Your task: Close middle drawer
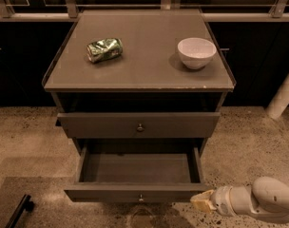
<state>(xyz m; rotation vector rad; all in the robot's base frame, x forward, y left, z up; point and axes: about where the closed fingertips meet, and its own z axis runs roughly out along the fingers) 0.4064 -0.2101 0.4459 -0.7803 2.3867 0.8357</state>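
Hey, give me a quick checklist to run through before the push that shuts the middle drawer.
1. Middle drawer open and needing the push: ok, it is pulled far out.
2. Nothing sticking up inside it to jam: ok, only its bare floor shows.
3. Tool at the drawer front: ok, it sits at the front's right end.
4. Tool touching the front: cannot tell.
5. Push point near the knob: not ok, the tool is well right of it, so the drawer may skew.
6. Can and bowl back from the front edge of the cabinet top: ok.
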